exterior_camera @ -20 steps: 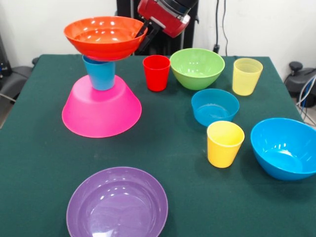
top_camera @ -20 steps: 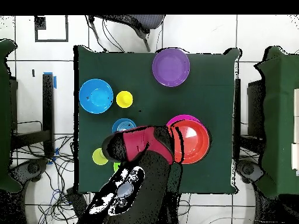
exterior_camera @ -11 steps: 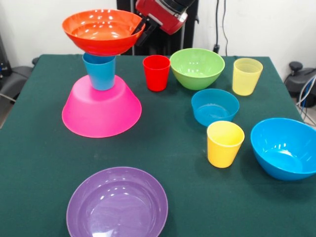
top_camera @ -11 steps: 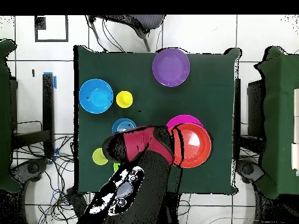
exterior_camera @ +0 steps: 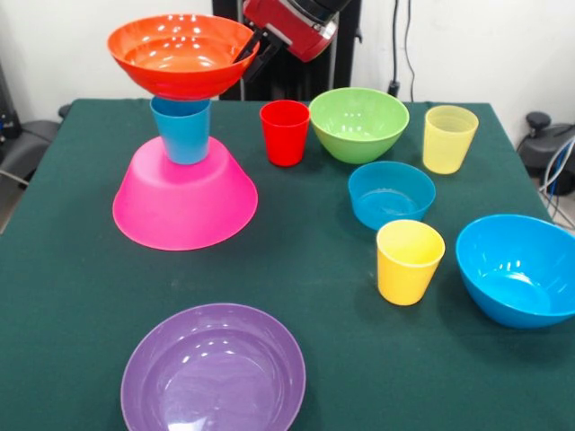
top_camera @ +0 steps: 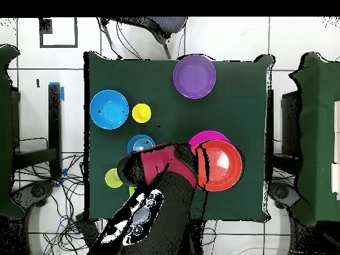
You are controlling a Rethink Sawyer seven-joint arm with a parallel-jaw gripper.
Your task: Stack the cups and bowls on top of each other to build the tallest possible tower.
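The tower's base is the pink bowl, upside down, with an upright blue cup on it. The orange bowl hangs right at the cup's mouth; I cannot tell whether they touch. My gripper is shut on the orange bowl's right rim. From overhead, the orange bowl covers the blue cup and most of the pink bowl, and my gripper shows beside the orange bowl. The red cup and green bowl stand behind.
Pale yellow cup, small blue bowl, yellow cup and larger blue bowl stand on the right. The purple bowl sits at the near edge. The arm covers the red cup and green bowl from overhead.
The orange bowl has risen a little and drifted left in the front view, carried by my gripper. Everything else has stayed in place.
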